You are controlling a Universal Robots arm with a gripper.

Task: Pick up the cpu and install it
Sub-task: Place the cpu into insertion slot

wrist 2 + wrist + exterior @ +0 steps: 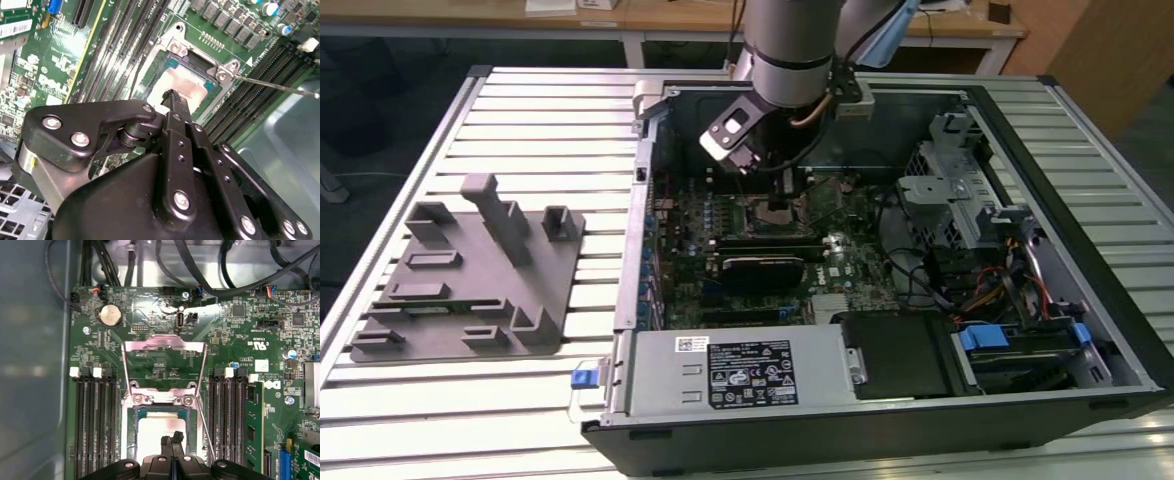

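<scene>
At the exterior view's left a grey fixture (467, 275) was set apart. Further right, the arm (787, 50) was tilted down into the open case (881, 440). The gripper (172, 438) was pressed together, pinching nothing, above the cpu (152, 432), which was seated in the socket (160, 399). Seating was judged done; with the retention frame (165, 343) raised, a gentle, straight move was called for.

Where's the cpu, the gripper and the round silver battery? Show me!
cpu (150, 434): first wrist view, on its shiny silver top.
gripper (172, 438): first wrist view, midway between its black fingertips.
round battery (110, 315): first wrist view, on the middle of its flat face.
</scene>
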